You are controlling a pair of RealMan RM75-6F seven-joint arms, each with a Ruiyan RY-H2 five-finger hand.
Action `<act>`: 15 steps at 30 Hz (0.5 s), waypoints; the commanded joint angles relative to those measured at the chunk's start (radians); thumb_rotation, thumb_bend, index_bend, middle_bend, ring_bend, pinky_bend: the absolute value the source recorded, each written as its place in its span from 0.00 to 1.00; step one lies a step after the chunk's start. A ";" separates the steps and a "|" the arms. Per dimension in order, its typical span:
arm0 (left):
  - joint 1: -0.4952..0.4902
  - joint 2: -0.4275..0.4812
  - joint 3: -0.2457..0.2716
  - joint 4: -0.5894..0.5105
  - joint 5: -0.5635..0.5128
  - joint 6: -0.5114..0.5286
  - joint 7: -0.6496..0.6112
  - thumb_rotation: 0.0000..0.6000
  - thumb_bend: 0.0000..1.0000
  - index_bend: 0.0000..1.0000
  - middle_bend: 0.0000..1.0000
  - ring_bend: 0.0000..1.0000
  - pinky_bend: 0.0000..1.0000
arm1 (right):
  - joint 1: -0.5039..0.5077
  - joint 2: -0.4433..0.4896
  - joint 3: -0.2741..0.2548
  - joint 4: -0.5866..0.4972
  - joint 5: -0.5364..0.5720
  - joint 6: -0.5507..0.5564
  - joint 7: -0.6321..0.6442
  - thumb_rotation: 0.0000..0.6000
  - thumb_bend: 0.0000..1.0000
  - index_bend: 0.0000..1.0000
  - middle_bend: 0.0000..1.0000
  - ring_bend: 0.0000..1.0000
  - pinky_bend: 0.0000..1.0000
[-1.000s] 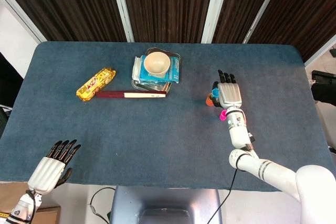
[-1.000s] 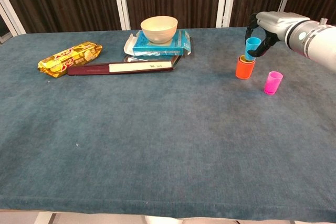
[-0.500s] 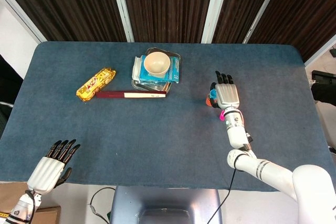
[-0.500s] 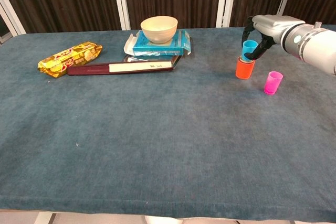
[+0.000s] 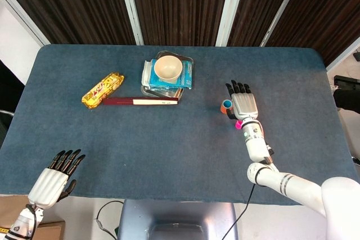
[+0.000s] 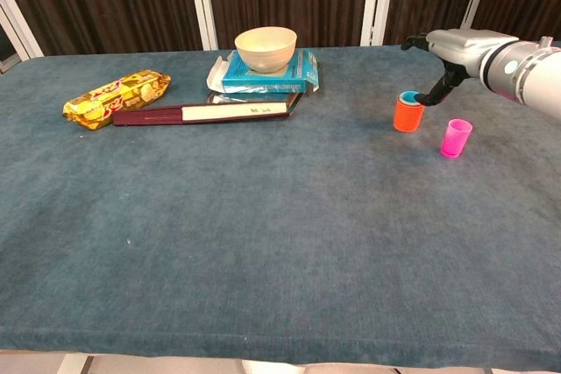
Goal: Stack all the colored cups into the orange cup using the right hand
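The orange cup point(image 6: 408, 115) stands upright on the right part of the table, and the blue cup point(image 6: 409, 96) sits nested inside it with only its rim showing. From above the nested cups point(image 5: 226, 105) show just left of my right hand point(image 5: 244, 104). A pink cup point(image 6: 455, 137) stands alone to the right of the orange one; in the head view the pink cup point(image 5: 238, 123) is mostly covered by my wrist. My right hand point(image 6: 451, 52) hovers above and right of the orange cup, fingers spread, holding nothing. My left hand point(image 5: 56, 177) stays open at the near left edge.
A cream bowl point(image 6: 266, 48) rests on a blue packet and tray point(image 6: 263, 78) at the back centre. In front of them lies a long dark box point(image 6: 206, 113), and a yellow snack packet point(image 6: 116, 97) lies to its left. The blue cloth point(image 6: 263, 234) covers the table.
The blue cup, held above the orange cup a second ago, has dropped into it. My right hand has let go, spread its fingers and drawn slightly right.
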 commanded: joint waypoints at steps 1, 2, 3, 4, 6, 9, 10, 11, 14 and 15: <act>0.003 0.002 0.000 0.000 0.002 0.007 -0.002 1.00 0.48 0.00 0.00 0.04 0.10 | -0.082 0.112 -0.043 -0.170 -0.129 0.077 0.078 1.00 0.52 0.09 0.00 0.00 0.00; 0.004 0.003 0.001 -0.001 0.003 0.009 -0.002 1.00 0.48 0.00 0.00 0.04 0.10 | -0.107 0.145 -0.061 -0.219 -0.164 0.093 0.096 1.00 0.52 0.10 0.00 0.00 0.00; 0.004 0.003 0.001 -0.001 0.005 0.010 -0.003 1.00 0.48 0.00 0.00 0.04 0.10 | -0.139 0.191 -0.087 -0.284 -0.207 0.109 0.118 1.00 0.52 0.10 0.00 0.00 0.00; 0.004 0.003 0.002 -0.001 0.006 0.010 -0.002 1.00 0.48 0.00 0.00 0.04 0.10 | -0.161 0.226 -0.108 -0.328 -0.236 0.118 0.132 1.00 0.52 0.11 0.00 0.00 0.00; 0.004 0.001 0.004 -0.001 0.010 0.008 0.002 1.00 0.48 0.00 0.00 0.04 0.10 | -0.206 0.293 -0.156 -0.401 -0.306 0.146 0.149 1.00 0.52 0.13 0.00 0.00 0.00; 0.002 -0.003 0.008 -0.002 0.014 0.002 0.010 1.00 0.48 0.00 0.00 0.04 0.10 | -0.243 0.332 -0.204 -0.425 -0.368 0.162 0.162 1.00 0.52 0.16 0.00 0.00 0.00; 0.002 -0.004 0.009 -0.002 0.015 0.000 0.013 1.00 0.48 0.00 0.00 0.04 0.10 | -0.247 0.332 -0.211 -0.419 -0.375 0.158 0.165 1.00 0.52 0.18 0.00 0.00 0.00; 0.001 -0.005 0.010 -0.003 0.016 -0.002 0.016 1.00 0.48 0.00 0.00 0.04 0.10 | -0.248 0.327 -0.215 -0.406 -0.380 0.155 0.167 1.00 0.52 0.21 0.00 0.00 0.00; 0.002 -0.011 0.013 -0.004 0.022 -0.003 0.026 1.00 0.48 0.00 0.00 0.04 0.10 | -0.240 0.293 -0.211 -0.348 -0.372 0.126 0.177 1.00 0.52 0.26 0.00 0.00 0.00; 0.002 -0.012 0.014 -0.004 0.024 -0.003 0.029 1.00 0.48 0.00 0.00 0.04 0.10 | -0.233 0.278 -0.205 -0.326 -0.358 0.109 0.181 1.00 0.52 0.27 0.00 0.00 0.00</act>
